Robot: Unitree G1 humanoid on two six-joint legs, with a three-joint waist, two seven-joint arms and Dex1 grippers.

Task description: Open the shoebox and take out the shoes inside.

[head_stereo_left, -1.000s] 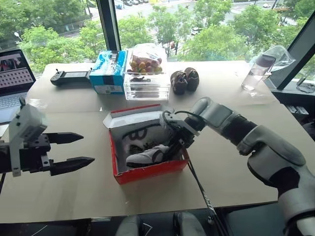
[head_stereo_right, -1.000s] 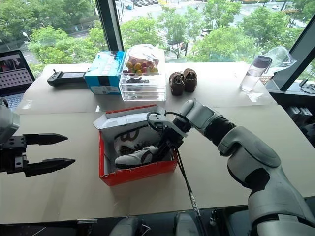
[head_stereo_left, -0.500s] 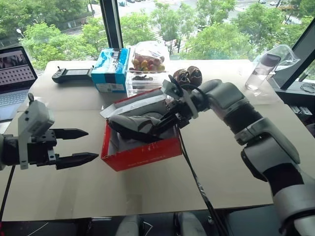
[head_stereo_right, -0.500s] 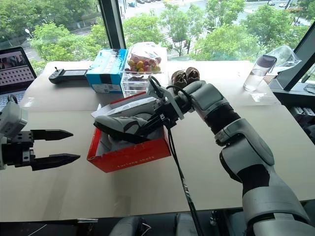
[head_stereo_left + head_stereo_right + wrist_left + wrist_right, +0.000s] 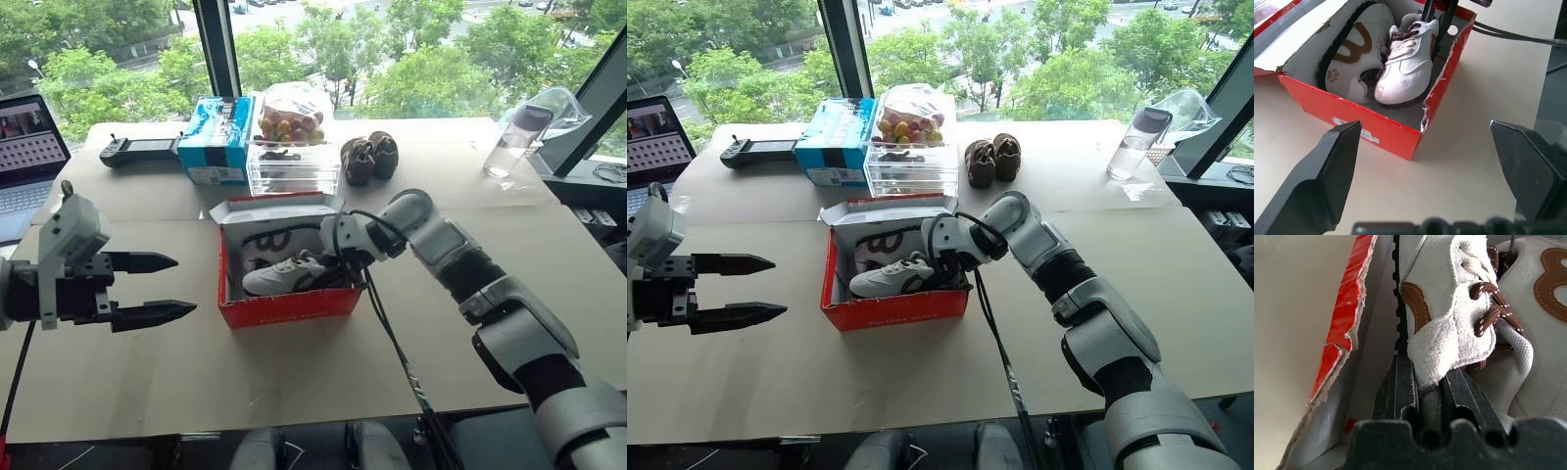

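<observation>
We see the red shoebox [image 5: 284,305] sitting open near the middle of the table [image 5: 294,392], its lid flap [image 5: 269,208] tipped up at the far side. White lettering runs along its front wall, too small for us to read. In the left wrist view a white sticker sits on the near red wall, its print unreadable, and one corner of the box is torn.

Both shoes [image 5: 289,274] lie inside the box. One rests on its side, showing a brown curved emblem and a small paw mark [image 5: 1332,74]. The other sits with its sole down, dark brown laces [image 5: 1488,308] across the top.

Our right gripper [image 5: 1422,382] reaches into the box from the right and is clamped on the heel edge of the shoe with the sole down, the white suede pinched between the two black fingers [image 5: 1396,387]. A black cable [image 5: 392,343] trails from it across the table.

Our left gripper [image 5: 157,289] hangs well to the left of the box, fingers spread wide and grasping nothing.

At the back of the table stand a blue box [image 5: 217,139] whose print we cannot read, a clear container [image 5: 292,162] with fruit, a dark brown pair of shoes [image 5: 367,159], a black controller [image 5: 142,150] and a bottle [image 5: 509,142]. A laptop [image 5: 29,162] sits far left.
</observation>
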